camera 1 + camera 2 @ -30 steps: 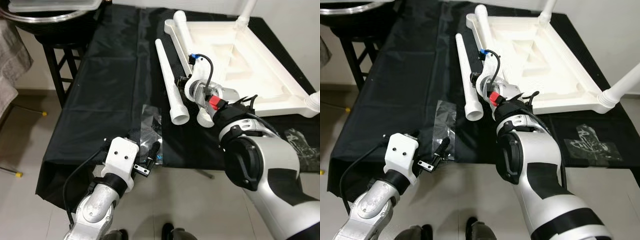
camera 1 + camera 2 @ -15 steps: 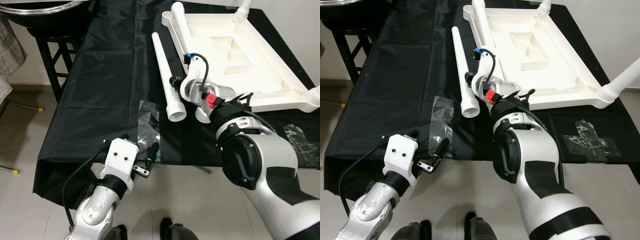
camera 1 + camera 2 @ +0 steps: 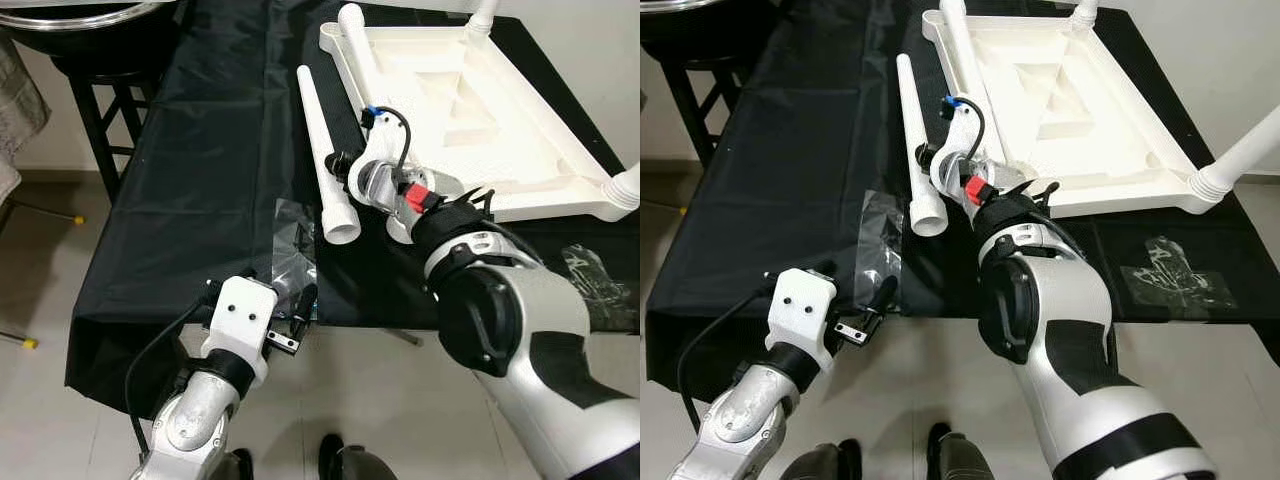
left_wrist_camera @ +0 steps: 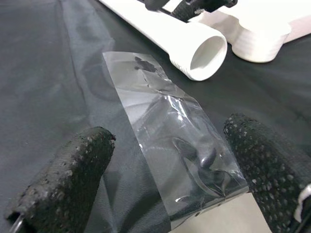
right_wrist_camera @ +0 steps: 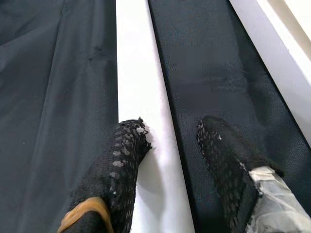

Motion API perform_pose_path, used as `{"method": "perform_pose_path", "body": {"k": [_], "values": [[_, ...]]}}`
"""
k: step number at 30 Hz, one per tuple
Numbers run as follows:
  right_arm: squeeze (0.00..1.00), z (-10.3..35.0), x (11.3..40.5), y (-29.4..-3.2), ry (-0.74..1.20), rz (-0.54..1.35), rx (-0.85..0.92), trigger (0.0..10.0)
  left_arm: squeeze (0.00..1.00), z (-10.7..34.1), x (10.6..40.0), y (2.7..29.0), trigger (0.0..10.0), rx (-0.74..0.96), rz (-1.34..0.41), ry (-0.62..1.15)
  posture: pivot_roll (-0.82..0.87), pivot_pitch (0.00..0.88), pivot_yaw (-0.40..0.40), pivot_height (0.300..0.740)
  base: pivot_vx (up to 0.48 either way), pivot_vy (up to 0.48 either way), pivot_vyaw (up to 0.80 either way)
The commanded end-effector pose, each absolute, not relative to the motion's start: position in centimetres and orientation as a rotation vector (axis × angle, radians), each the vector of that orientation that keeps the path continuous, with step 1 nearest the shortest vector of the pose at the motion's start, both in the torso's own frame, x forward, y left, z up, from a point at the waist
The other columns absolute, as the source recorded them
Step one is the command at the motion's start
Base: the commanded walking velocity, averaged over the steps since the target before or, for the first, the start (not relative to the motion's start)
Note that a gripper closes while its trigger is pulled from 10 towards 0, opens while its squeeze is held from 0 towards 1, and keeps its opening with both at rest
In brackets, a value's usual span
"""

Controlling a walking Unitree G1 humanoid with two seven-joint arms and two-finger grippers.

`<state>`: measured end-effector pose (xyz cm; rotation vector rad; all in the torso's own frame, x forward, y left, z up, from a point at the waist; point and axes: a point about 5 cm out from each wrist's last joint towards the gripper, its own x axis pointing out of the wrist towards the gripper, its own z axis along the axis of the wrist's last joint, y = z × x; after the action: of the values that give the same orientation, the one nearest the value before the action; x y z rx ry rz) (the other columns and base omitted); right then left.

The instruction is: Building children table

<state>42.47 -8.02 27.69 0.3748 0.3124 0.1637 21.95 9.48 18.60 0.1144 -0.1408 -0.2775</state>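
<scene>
The right gripper hangs low over a loose white table leg that lies on the black-covered bench. Its two black fingers are spread, gripping nothing: one finger sits over the leg's top surface, the other over the black cover just beside the leg. I cannot tell whether the first finger touches the leg. The leg runs straight ahead from between the fingers, and its open hollow end lies back toward the bench's near edge.

Just beyond the outer finger lies the white children's table top, upside down, its ribbed underside up. A second white leg lies along its near rim, and two more legs stand upright at its corners.

The left gripper is at the bench's near edge with its fingers spread wide, holding nothing. Between them lies a clear plastic bag, flat on the cover. The loose leg's open end is just ahead of these fingers.

A crumpled clear wrapper lies on the cover well off to the right gripper's outer side. A dark stool stands beside the bench, far from both grippers.
</scene>
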Motion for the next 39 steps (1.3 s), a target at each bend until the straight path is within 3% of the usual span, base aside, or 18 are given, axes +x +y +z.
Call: {"method": "perform_pose_path", "body": {"k": [1,18,22,35,36,39], "values": [[0.0,27.6,42.4,-8.0,0.329,0.162,0.394,10.0,0.0,18.2,21.6,9.3,10.0,0.107,-0.281,-0.117,0.04,0.313,-0.13,0.74,0.0,0.0,0.0],[0.0,27.0,42.0,-6.0,0.361,0.252,0.299,10.0,0.0,18.2,21.6,9.3,10.0,0.112,-0.276,-0.117,0.04,0.306,-0.13,0.74,0.0,0.0,0.0],[0.0,26.0,41.7,-5.5,0.406,0.277,0.182,10.0,0.0,18.1,21.6,9.3,10.0,0.119,-0.277,-0.117,0.04,0.299,-0.133,0.74,0.0,0.0,0.0],[0.0,24.0,41.5,-6.1,0.461,0.258,0.111,10.0,0.0,18.1,21.7,9.3,10.0,0.117,-0.268,-0.12,0.04,0.298,-0.138,0.74,0.0,0.0,0.0],[1.0,23.9,41.5,-6.0,0.464,0.271,0.112,10.0,0.0,18.1,21.6,9.3,10.0,0.117,-0.269,-0.118,0.04,0.3,-0.138,0.74,0.0,0.0,0.0],[1.0,23.9,41.5,-6.0,0.464,0.28,0.103,10.0,0.0,18.1,21.6,9.4,10.0,0.117,-0.268,-0.115,0.04,0.302,-0.139,0.74,0.0,0.0,0.0]]}}
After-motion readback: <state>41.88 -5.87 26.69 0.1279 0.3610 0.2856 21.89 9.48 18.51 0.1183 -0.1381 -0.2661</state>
